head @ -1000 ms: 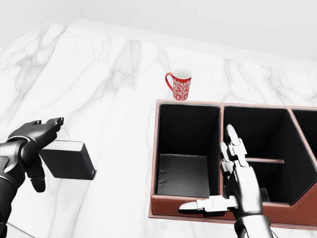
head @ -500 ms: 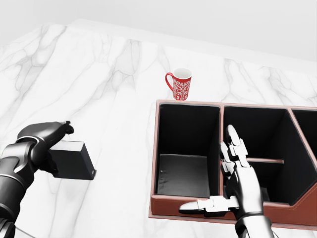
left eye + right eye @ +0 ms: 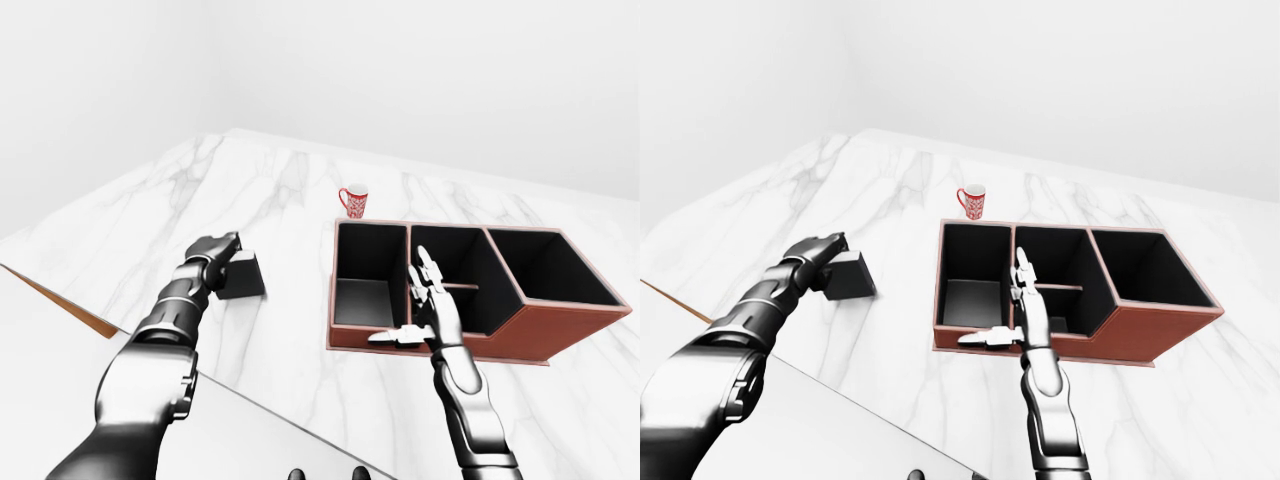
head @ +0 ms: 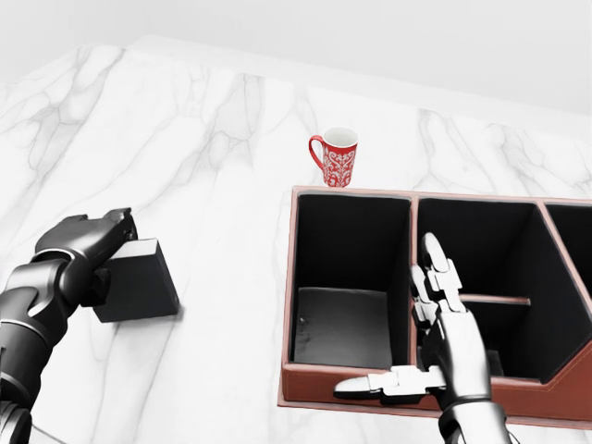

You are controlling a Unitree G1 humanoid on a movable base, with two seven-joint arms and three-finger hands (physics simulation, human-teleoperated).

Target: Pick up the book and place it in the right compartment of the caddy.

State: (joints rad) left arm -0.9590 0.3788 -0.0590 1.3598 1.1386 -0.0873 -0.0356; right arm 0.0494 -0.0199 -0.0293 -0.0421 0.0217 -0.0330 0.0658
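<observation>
Book [image 4: 139, 280] is just off the marble left of the caddy [image 4: 351, 387], left hand [image 4: 85, 252] clamped on it; right hand [image 4: 435, 347] hovers open, right compartment empty.

The desk [image 4: 213, 166] is white marble with soft grey lines running across it. A dark book [image 4: 139, 280] is held just above it at the left of the head view, and a big brown caddy [image 4: 305, 393] with black insides sits at the right. A red mug [image 4: 337, 158] with white patterns stands just above the caddy's top edge.
</observation>
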